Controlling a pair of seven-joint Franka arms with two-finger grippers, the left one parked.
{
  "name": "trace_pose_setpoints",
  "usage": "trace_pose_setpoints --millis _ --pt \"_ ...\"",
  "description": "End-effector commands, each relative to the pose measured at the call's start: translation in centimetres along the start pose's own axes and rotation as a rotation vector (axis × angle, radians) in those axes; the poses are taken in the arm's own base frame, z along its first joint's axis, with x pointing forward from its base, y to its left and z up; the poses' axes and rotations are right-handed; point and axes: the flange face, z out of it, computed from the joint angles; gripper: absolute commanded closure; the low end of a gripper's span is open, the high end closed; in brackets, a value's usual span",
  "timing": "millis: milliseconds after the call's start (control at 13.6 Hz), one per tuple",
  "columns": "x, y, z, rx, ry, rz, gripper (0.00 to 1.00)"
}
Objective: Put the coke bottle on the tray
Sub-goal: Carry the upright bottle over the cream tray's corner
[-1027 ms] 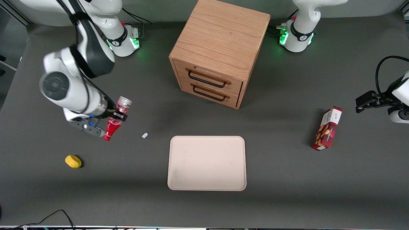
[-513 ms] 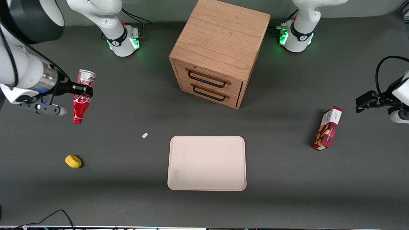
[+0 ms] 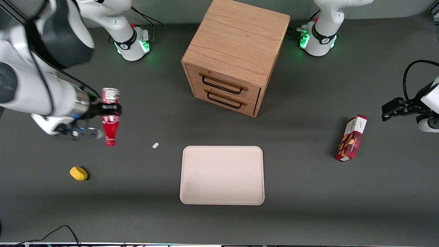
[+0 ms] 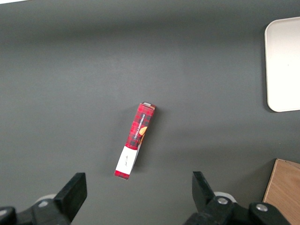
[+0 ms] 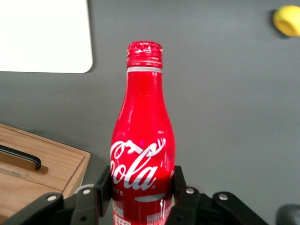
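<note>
My right gripper [image 3: 110, 109] is shut on the coke bottle [image 3: 110, 120], a slim red bottle with white script lettering. It holds the bottle in the air toward the working arm's end of the table, silver base farther from the front camera and red neck pointing nearer. In the right wrist view the fingers [image 5: 102, 187] clamp the bottle [image 5: 143, 136] on both sides of its body. The pale beige tray [image 3: 222, 175] lies flat on the table, nearer the front camera than the wooden drawer cabinet, and is bare. Its corner shows in the right wrist view [image 5: 44, 35].
A wooden two-drawer cabinet [image 3: 233, 55] stands at mid-table. A yellow lump [image 3: 78, 173] lies nearer the front camera than the gripper. A small white scrap [image 3: 155, 145] lies between bottle and tray. A red snack box [image 3: 351, 138] stands toward the parked arm's end.
The gripper, holding the bottle throughout, swung out toward the working arm's end and then came partway back toward the tray. The bottle's neck now points toward the front camera.
</note>
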Motion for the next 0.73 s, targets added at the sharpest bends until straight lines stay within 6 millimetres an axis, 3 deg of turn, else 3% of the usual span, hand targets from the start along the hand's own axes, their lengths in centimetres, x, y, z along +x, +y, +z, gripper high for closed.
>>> trace_pose_setpoints --millis 0,147,293,440,660 --pt "4.1 -5.3 1.4 0.020 0.016 0.024 1.00" --pt "6.2 -8.7 4.0 0.028 0.042 0.046 1.00" --pt "8.3 -10.9 6.8 0.039 0.088 0.046 1.00" --pt "10.1 -14.5 11.9 0.010 0.122 0.043 1.00" --pt "12.7 -17.7 17.9 -0.027 0.227 0.054 1.00"
